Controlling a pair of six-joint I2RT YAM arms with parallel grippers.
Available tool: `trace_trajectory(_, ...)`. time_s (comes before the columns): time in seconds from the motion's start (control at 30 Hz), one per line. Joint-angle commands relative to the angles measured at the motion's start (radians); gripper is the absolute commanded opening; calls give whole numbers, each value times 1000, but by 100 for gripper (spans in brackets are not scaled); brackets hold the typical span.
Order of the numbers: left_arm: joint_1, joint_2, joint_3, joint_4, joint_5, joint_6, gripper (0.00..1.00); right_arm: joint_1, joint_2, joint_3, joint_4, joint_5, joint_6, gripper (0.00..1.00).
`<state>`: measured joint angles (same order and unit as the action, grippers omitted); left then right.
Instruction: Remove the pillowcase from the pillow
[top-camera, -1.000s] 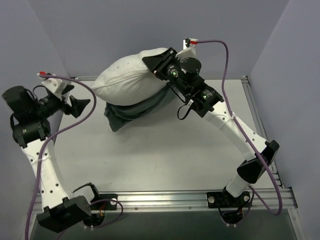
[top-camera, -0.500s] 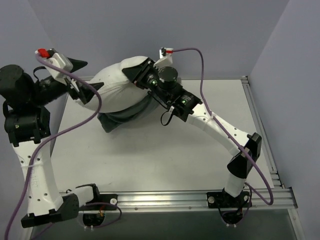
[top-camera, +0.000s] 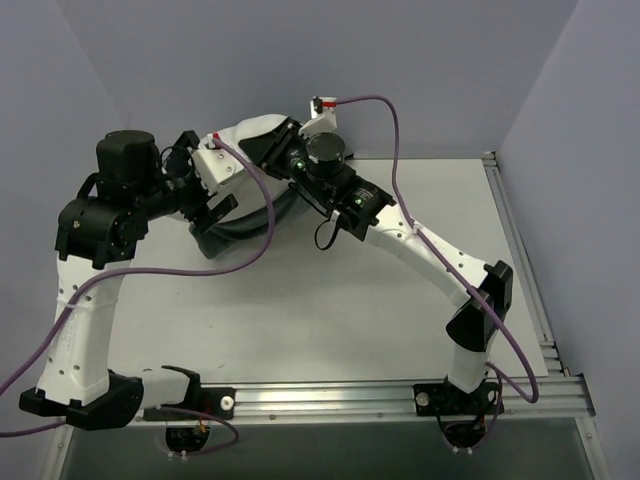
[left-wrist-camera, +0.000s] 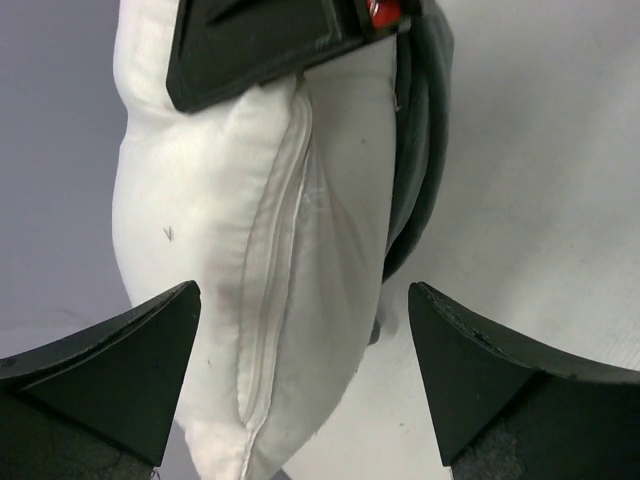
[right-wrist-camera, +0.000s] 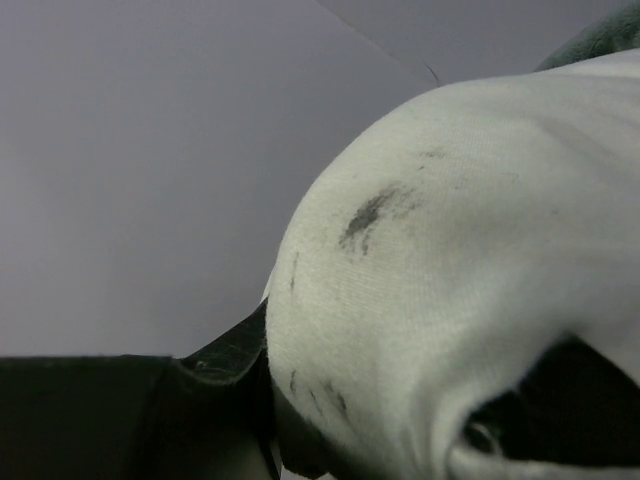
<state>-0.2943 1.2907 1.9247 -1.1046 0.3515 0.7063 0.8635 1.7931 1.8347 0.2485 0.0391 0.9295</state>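
The white pillow is held up off the table at the back by my right gripper, which is shut on its top corner. In the right wrist view the pillow is pinched against the black finger. The pillowcase shows only its dark grey-green side and hangs bunched under and in front of the pillow. My left gripper is open. In the left wrist view its fingers stand either side of the pillow's lower seamed end, not touching it.
Grey walls close in the back and both sides of the white table. A metal rail runs along the near edge. Purple cables loop from both wrists near the pillow.
My left arm has swung right from the left wall to the pillow, its open fingers now straddling the lower end. My right gripper has carried the pillow left and slightly lower.
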Motion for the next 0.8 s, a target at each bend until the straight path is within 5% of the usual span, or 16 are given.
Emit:
trace_trajectory(0.0,-8,-30,-32,5,-117,90,94,3,-49,86,149,-7,-6,0)
trace_trajectory(0.5,-86,73,-193,339,-278,88,97,20,-87,78,146,-88,6,0)
trace_trajectory(0.53,-85,75,-203,335,-260,87,87,20,-93,74,146,-88,6,0)
trace_trajectory(0.57,-85,73,-204,318,-238,81,48,20,-107,55,150,-91,5,0)
trace_trajectory(0.63,-85,64,-202,318,-184,33,2,20,-129,41,143,-97,-4,0)
trace_trajectory(0.7,-80,45,-207,331,-161,-14,2,17,-142,40,94,-97,-46,0)
trace_trajectory(0.77,-75,36,-214,354,-186,-51,2,11,-167,43,43,-105,-92,22)
